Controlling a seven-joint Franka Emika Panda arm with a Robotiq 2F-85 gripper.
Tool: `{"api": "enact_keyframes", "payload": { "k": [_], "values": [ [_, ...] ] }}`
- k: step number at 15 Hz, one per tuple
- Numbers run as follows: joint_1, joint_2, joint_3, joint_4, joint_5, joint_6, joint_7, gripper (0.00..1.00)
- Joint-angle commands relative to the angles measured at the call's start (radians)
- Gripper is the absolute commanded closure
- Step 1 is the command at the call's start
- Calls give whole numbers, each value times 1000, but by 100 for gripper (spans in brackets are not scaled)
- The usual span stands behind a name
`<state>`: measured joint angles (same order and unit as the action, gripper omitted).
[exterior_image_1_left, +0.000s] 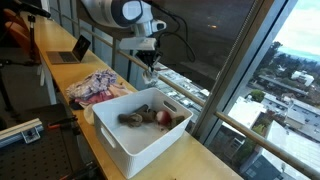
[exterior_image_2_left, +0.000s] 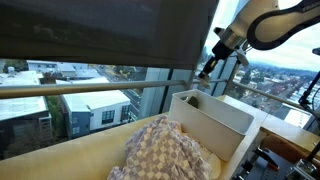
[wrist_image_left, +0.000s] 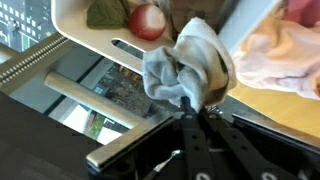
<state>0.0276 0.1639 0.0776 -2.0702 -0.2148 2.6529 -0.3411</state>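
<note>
gripper (wrist_image_left: 190, 104) pinching grey cloth (wrist_image_left: 185, 65), plain only in wrist view

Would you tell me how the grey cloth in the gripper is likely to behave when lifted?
Probably floppy: the grey cloth bunches and folds where the gripper pinches it. Likely light, since a narrow pinch alone carries it. Unlikely to roll; it may sag.

Cloth (wrist_image_left: 185, 65) hides jaws' tips; bin (wrist_image_left: 72, 22) cropped.
</note>
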Motion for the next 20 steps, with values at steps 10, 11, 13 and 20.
{"api": "enact_keyframes", "payload": {
  "k": [10,11,13,20],
  "values": [
    [184,-37,88,-68,-132,-155,165,51],
    [180,-34,84,-68,-136,-157,162,43],
    [166,-38,73,-71,-137,-156,150,28],
    [60,-23,-9,-54,-119,-122,97,0]
  ]
}}
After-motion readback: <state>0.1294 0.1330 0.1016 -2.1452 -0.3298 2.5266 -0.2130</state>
